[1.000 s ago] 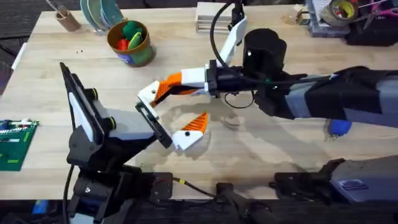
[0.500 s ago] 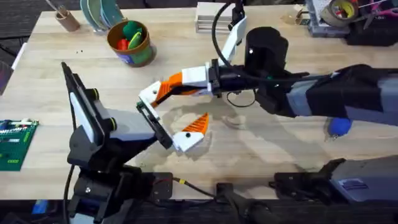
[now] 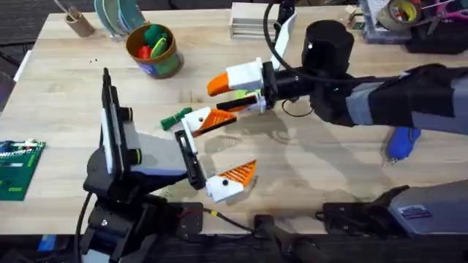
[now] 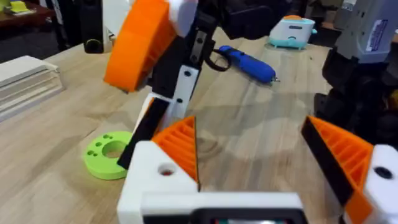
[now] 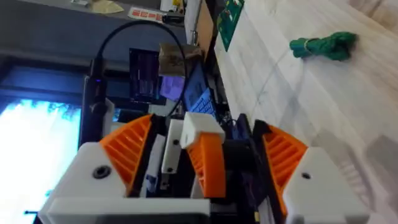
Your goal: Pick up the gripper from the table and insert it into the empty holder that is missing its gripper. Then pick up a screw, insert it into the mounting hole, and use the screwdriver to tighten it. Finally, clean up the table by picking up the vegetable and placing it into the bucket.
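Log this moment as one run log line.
left gripper: open | right gripper: raised, open | vegetable: on table | screwdriver: untouched

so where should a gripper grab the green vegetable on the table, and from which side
Grip the vegetable across its narrow middle, coming straight down from above. It lies flat on the bare table, long and thin, so the fingers should close across its width. The left gripper sits close beside it, so keep the approach vertical.
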Controlling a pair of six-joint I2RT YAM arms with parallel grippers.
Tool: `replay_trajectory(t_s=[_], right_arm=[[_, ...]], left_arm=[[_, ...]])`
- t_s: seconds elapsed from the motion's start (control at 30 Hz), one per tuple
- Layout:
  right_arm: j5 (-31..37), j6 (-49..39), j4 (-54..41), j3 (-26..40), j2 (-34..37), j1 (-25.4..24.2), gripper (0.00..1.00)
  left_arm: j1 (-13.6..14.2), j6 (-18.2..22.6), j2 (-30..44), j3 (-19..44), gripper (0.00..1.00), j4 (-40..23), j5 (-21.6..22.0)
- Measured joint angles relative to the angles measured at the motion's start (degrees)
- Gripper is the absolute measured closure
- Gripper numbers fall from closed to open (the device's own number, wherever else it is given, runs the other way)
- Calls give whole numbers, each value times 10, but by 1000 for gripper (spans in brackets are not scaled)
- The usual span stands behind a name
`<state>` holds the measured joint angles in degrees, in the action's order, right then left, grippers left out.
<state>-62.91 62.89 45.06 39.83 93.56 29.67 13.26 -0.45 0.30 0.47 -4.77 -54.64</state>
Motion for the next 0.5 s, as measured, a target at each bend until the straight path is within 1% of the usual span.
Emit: replay_trajectory(t_s=[0.1, 0.37, 0.43, 0.5], right_arm=[[8, -23, -22, 2, 0, -11, 40], [115, -111, -45, 9, 0, -37, 33], [137, -140, -82, 24, 0, -41, 31], [161, -180, -154, 50, -4, -46, 31]], left_arm=[[0, 0, 0, 0, 8, 0, -2], [0, 0, 0, 0, 7, -1, -6], [0, 0, 0, 0, 8, -1, -7], [0, 0, 0, 0, 7, -1, -9]])
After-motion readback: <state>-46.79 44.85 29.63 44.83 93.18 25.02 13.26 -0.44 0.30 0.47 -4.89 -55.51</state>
